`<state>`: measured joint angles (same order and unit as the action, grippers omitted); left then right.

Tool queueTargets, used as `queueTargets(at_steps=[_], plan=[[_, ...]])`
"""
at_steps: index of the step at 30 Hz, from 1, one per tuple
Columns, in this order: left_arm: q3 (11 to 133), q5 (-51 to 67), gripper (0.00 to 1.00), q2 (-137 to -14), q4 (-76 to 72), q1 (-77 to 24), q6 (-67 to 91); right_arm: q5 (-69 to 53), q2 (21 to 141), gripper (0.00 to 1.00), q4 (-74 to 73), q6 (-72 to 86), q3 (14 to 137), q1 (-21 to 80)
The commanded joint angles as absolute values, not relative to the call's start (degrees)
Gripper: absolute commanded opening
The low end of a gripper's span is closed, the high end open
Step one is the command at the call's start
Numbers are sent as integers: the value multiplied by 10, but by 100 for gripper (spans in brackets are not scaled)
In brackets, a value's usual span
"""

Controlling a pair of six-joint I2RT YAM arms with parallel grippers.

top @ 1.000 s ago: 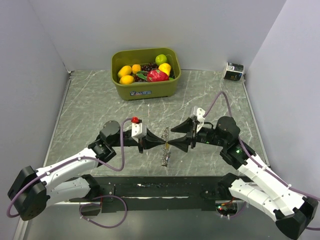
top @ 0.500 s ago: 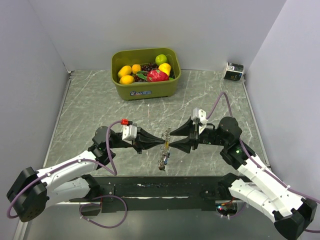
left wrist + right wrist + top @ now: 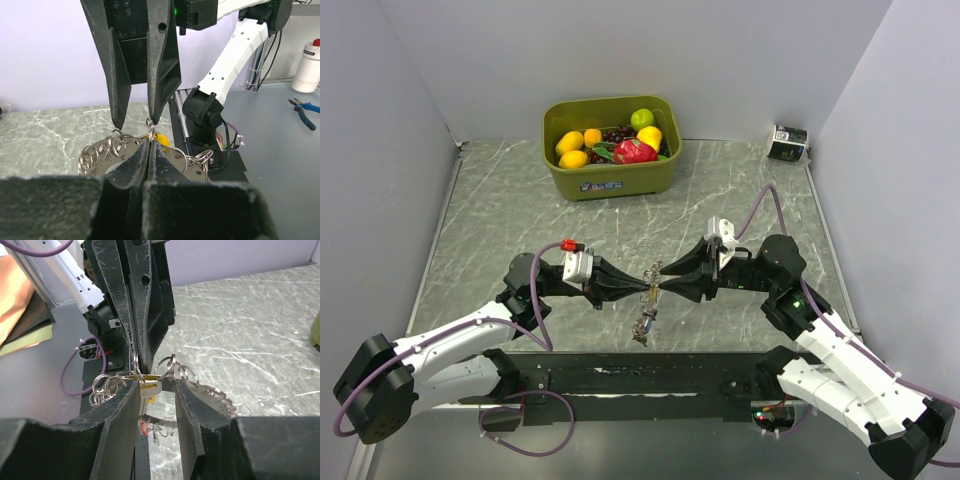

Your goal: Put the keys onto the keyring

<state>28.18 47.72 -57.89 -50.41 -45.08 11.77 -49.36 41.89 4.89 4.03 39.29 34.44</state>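
2 pincers meet tip to tip over the middle of the table point(image 3: 500, 210), my left pincer point(image 3: 644, 287) reaching in from 9 o'clock and my right pincer point(image 3: 156, 387) from 3 o'clock. My left is clamped flat on the keyring point(image 3: 151, 131), pinching 1 wire loop at its very tip; more loops fan out toward 9 o'clock in that wrist's view. My right stands half-spread, jaws apart with daylight between them, gripping nothing that I can make out.

Between those jaws sits 1 yellow-headed key point(image 3: 148, 390), close against the jaw at 9 o'clock and clear of the one at 3 o'clock. Its long axis looks to run 12 to 6, along my gap, though it is too foreshortened to be sure. The rest of the keys point(image 3: 645, 326) dangle in a bunch at 6 o'clock of the meeting point.

My right is nearer that key, so I reckon the pinch falls to it while my left steadies the ring.
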Motion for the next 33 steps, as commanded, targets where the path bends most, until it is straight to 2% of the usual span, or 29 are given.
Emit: queueTargets(at_steps=[1, 10, 17, 23, 33], plan=[[294, 495, 1, -570, -562, -453, 125, -511, 420, 42, 81, 43, 392, 339], [297, 499, 1, -575, -560, -453, 126, -561, 453, 42, 73, 39, 407, 340], [302, 503, 1, -575, -544, -453, 117, -561, 446, 16, 72, 40, 403, 340], [304, 500, 1, -570, -533, -453, 110, -563, 441, 0, 68, 37, 403, 340], [311, 493, 1, -557, -511, -452, 95, -567, 439, 0, 55, 24, 391, 340]])
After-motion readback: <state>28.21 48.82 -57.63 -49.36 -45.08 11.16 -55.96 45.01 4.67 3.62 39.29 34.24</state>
